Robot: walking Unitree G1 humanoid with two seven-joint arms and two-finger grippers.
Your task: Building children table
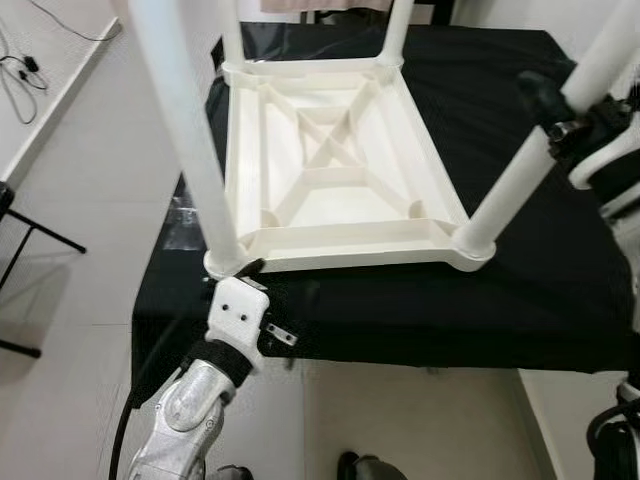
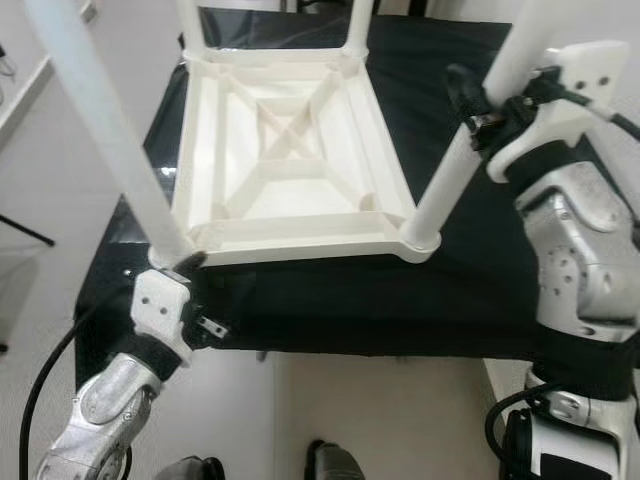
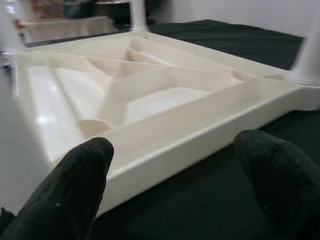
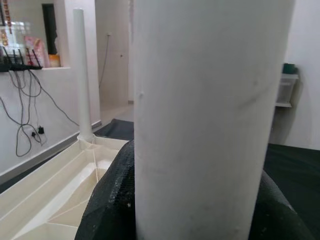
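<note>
stereo head views: a white plastic children's table (image 1: 340, 160) lies upside down on a black-covered tabletop (image 1: 520, 300), its ribbed underside facing up and four white legs standing up from its corners.

right end effector (image 2: 480, 105): closed around the near-right leg (image 1: 510, 195), part-way up the shaft and above the corner socket where that leg meets the frame. in the right wrist view the leg (image 4: 210, 120) stands directly between the two black fingers (image 4: 112, 200), which press against it on either side. the far-left leg (image 4: 82, 75) stands well beyond this end effector, across the frame, with the ribbed underside spreading below and between the two.

left end effector (image 1: 243, 272): at the near-left corner of the frame, just below the base of the near-left leg (image 1: 185, 130), which rises past it toward the camera. in the left wrist view its two black fingers (image 3: 75, 190) stand apart, open, with the near rim of the inverted frame just ahead of the fingertips, across the gap between them; whether the tips touch the rim cannot be told. the black cover lies directly beneath this end effector, and the cross-braced underside stretches away ahead of it.

surroundings: pale floor tiles (image 1: 80, 330) lie beside and below the left arm; a black cable (image 1: 20, 80) runs close along that arm's outer side.
</note>
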